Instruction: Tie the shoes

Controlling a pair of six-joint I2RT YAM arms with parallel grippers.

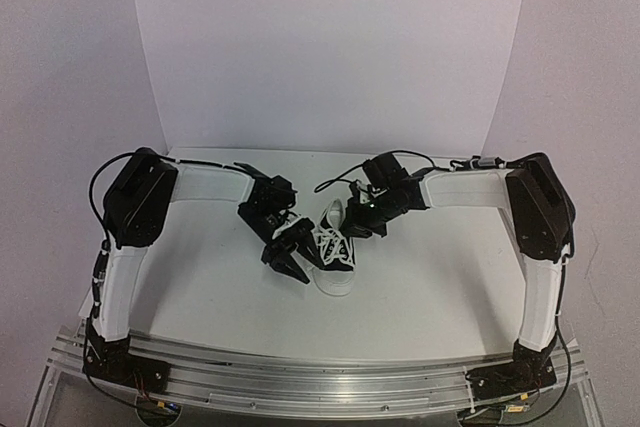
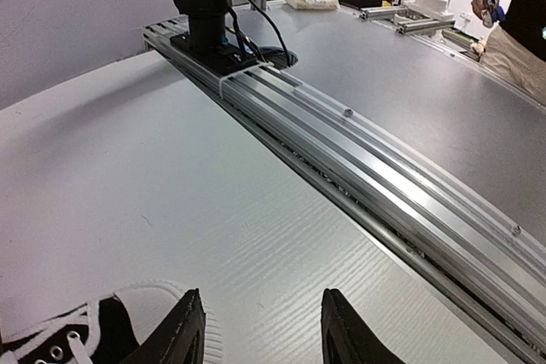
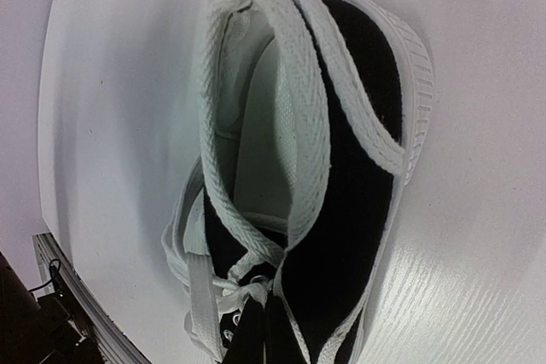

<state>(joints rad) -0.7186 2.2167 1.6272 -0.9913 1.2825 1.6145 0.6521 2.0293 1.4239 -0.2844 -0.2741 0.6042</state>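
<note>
Sneaker (image 1: 335, 255) lay on the desk (image 1: 200, 287); our left claw (image 2: 260, 317) gaped empty, and the right claw's (image 1: 360, 219) grip we could not tell. Slack laces (image 3: 200, 296) might slip from a shallow pinch.

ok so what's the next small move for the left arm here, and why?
Probably shift the left end effector sideways onto the laces of the sneaker. Its jaws are open and frame only bare table, with the toe off to one side in the left wrist view. The right end effector sits by the collar, so the left looks out of position.
</note>
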